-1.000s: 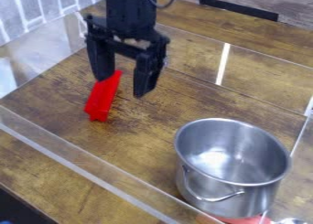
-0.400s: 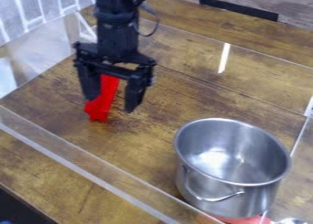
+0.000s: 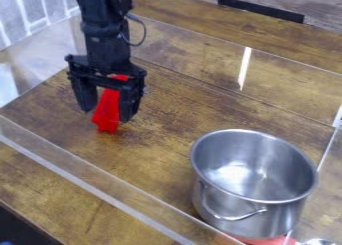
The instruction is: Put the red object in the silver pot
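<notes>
The gripper (image 3: 107,96) is seen pointing straight down over the wooden table (image 3: 201,79), with its two black fingers (image 3: 82,92) spread wide apart. The red block (image 3: 107,110) is found between those fingers, its upper part hidden behind the gripper's body and its lower end showing just below and between the fingertips. No pinch can be made out: a gap is visible on the left side of the block, so the jaws are judged to be spread around it, not pressed on it. Whether either finger touches the block cannot be told from this view.

The block is seen resting on the table, lying flat, with one end toward the camera. The fingertips are placed close to the tabletop, at about the level of the block's middle.

The pot (image 3: 253,176) is located well apart from the gripper, to its right and nearer the camera. It stands upright on the table with its mouth open, and its shiny inside is seen to hold nothing. A small loop handle is visible on its near side, toward the bottom edge of the view.

A clear wall (image 3: 80,164) is seen running along the table's near edge, in front of the gripper and the pot, and another clear panel stands to the gripper's left. The black arm is seen rising from the gripper toward the top of the view.
</notes>
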Tool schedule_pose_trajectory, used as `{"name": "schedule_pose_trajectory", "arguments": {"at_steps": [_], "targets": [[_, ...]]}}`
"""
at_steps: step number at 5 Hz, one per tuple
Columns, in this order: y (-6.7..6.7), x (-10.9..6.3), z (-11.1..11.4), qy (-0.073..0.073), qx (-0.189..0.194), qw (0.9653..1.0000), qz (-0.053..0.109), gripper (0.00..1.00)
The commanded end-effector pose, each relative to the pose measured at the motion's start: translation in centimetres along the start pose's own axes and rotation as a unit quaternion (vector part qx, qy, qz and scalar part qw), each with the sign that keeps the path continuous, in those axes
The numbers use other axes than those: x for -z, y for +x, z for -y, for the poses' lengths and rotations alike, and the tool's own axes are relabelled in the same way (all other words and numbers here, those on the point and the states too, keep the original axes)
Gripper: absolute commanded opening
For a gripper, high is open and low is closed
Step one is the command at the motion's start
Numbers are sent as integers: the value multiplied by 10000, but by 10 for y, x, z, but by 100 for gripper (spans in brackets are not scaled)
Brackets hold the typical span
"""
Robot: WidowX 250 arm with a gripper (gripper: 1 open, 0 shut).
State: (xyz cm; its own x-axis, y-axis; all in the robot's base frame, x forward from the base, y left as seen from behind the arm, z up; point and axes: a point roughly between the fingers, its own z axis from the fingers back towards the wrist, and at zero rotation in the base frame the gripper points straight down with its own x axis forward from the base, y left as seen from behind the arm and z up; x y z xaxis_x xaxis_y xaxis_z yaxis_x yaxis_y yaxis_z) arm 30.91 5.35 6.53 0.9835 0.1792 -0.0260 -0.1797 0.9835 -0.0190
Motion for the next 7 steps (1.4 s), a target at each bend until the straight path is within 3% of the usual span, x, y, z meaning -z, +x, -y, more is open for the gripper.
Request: {"name": "schedule_pose_trajectory", "arguments": {"at_steps": [1, 2, 4, 5, 6, 7], "targets": [[12, -2, 5, -102, -191, 9992, 342, 100], [30, 4, -5, -166, -104, 9987, 479, 100], [51, 25, -14, -253, -15, 9987, 451, 100], [57, 35, -9, -314, -38, 9988, 366, 0], [57, 28, -15, -343, -130, 9988, 313, 0], [59, 26, -23, -307, -151, 9992, 216, 100]]}}
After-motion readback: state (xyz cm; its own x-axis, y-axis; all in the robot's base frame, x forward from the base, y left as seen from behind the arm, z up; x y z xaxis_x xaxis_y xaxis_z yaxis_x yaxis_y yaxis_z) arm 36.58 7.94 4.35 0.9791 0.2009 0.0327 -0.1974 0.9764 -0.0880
